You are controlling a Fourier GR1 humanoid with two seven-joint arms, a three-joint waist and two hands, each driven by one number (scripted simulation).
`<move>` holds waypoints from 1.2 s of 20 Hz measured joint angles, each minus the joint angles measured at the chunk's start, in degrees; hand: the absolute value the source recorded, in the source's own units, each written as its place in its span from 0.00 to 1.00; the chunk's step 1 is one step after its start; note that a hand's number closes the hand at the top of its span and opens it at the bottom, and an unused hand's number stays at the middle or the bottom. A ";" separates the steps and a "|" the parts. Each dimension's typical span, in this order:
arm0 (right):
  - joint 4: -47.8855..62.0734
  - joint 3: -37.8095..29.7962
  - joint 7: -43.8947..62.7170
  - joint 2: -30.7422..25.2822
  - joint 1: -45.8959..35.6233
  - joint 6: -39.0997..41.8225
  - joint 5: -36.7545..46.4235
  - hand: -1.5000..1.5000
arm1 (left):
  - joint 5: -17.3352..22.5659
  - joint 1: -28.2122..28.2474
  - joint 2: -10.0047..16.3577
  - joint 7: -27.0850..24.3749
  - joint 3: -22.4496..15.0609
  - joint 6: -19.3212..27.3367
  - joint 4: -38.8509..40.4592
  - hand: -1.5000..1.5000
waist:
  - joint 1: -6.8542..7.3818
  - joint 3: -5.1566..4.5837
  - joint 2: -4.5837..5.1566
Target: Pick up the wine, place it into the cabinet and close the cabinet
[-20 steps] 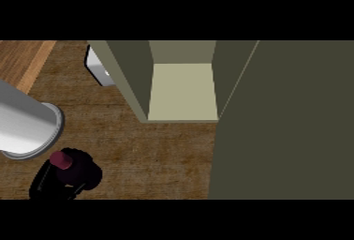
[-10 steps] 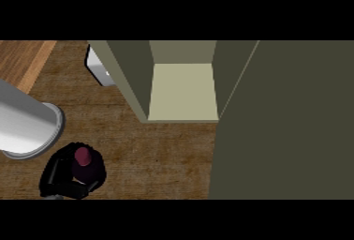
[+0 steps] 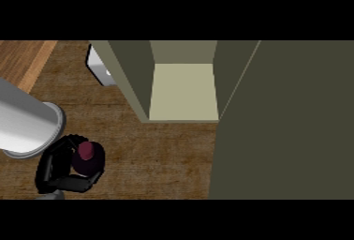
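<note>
The wine bottle [image 3: 87, 153] shows from above as a dark body with a maroon top, low at the left over the counter. My left hand [image 3: 56, 172] is curled round it, and its grey wrist meets the lower edge. The cabinet [image 3: 133, 79] stands open beyond it to the right, its pale inner floor [image 3: 183, 91] bare. Its door [image 3: 283, 122] is swung out and fills the right side of the view. The bottle is outside the cabinet, below and left of the opening. My right hand does not show.
A large grey cylinder [image 3: 21, 126] stands still at the left edge just above the bottle. A white and grey object [image 3: 100, 70] sits behind the cabinet's left wall. The brown counter [image 3: 159, 154] runs between hand and cabinet.
My left hand has carried the bottle a little to the right and farther up the view, toward the cabinet. The grey cylinder and the cabinet door have stayed put.
</note>
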 measured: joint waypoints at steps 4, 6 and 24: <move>0.27 -1.99 -0.33 -0.35 -0.44 0.73 -0.34 0.00 | 1.18 1.22 -1.90 1.53 -1.19 0.79 -5.91 1.00 | 0.08 0.01 0.01; 0.44 -1.52 0.02 0.18 -0.86 0.32 -0.29 0.00 | 2.62 3.00 -2.50 4.59 -2.25 -0.06 -11.14 1.00 | 0.24 0.01 -0.02; 0.53 0.01 -0.27 1.67 0.22 0.77 -0.25 0.00 | 5.62 0.87 -5.84 34.15 -19.71 12.67 -39.70 1.00 | -0.18 0.01 0.04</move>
